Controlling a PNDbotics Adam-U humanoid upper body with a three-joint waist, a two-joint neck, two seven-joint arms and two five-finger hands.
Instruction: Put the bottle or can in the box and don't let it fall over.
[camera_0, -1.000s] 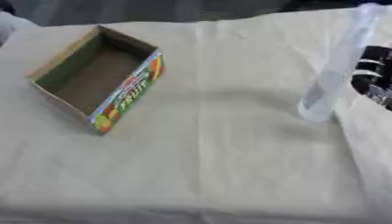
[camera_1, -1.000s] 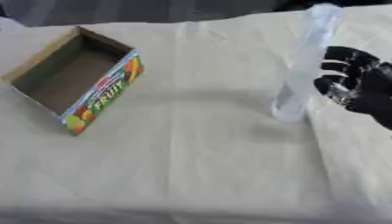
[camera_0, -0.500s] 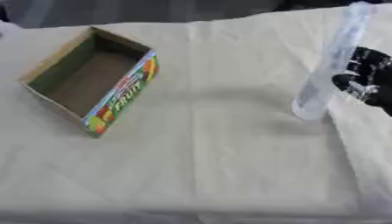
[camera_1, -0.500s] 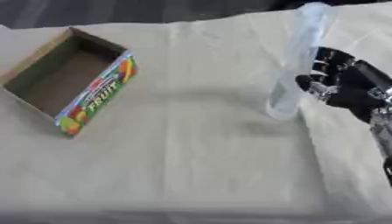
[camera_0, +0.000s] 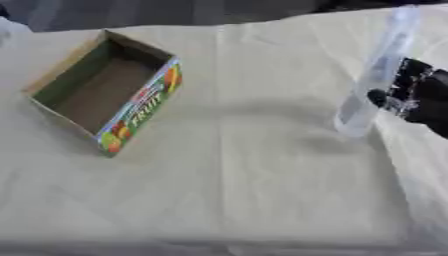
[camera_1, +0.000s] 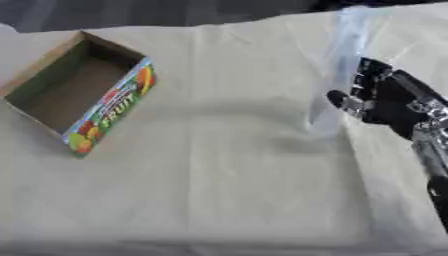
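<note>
I am reading just one word here: "FRUIT", in whitish capitals running along the long outer side of the open cardboard box (camera_0: 96, 90) lying on the left part of the cloth-covered table (camera_0: 227, 200). The lettering is sitting on a green band, with red, orange and green fruit pictures showing at both ends of that side. I am finding no label or print I can read on the clear plastic bottle (camera_1: 337, 75), and nothing legible on the right hand (camera_1: 385, 100) beside it.
</note>
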